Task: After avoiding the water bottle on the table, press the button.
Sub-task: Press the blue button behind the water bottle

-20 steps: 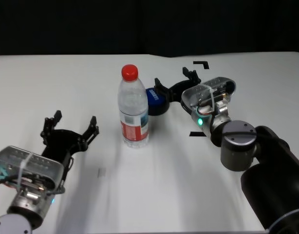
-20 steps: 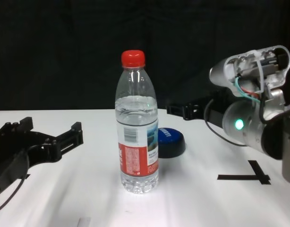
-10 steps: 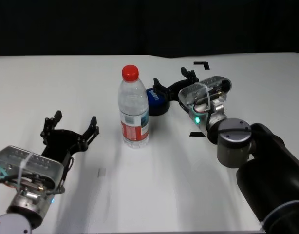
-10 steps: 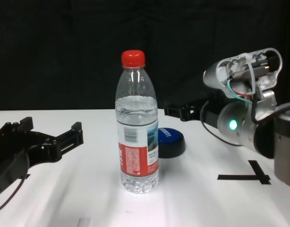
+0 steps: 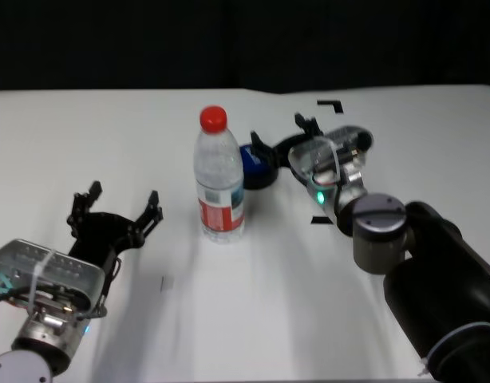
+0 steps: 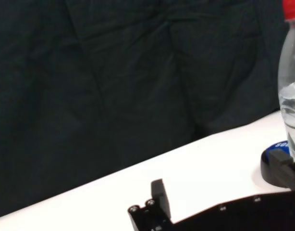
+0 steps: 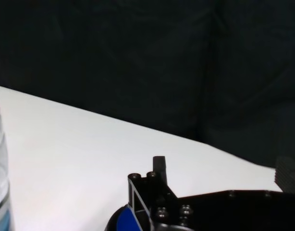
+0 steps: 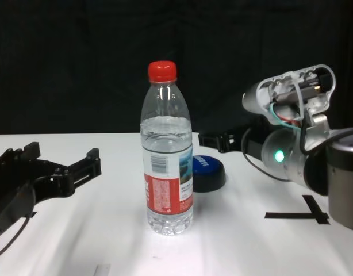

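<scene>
The water bottle (image 5: 219,177) stands upright in the middle of the table (image 5: 85,136), red cap on top; it also shows in the chest view (image 8: 168,164). The button (image 5: 254,165) lies just behind it to the right, its blue dome showing in the chest view (image 8: 206,170). My right gripper (image 5: 281,134) is open and empty, hovering just above and behind the button on the bottle's right side. One of its fingers (image 7: 154,188) hangs over the button's blue top (image 7: 124,222). My left gripper (image 5: 121,203) rests open and empty, left of the bottle.
A black corner tape mark (image 5: 331,104) lies behind the right gripper and a T-shaped mark (image 8: 297,215) lies on the table under the right forearm. A small grey mark (image 5: 167,281) lies near the front. Dark curtain behind the table.
My right gripper has moved left toward the button and a little lower. The bottle, the button and the left arm have not moved.
</scene>
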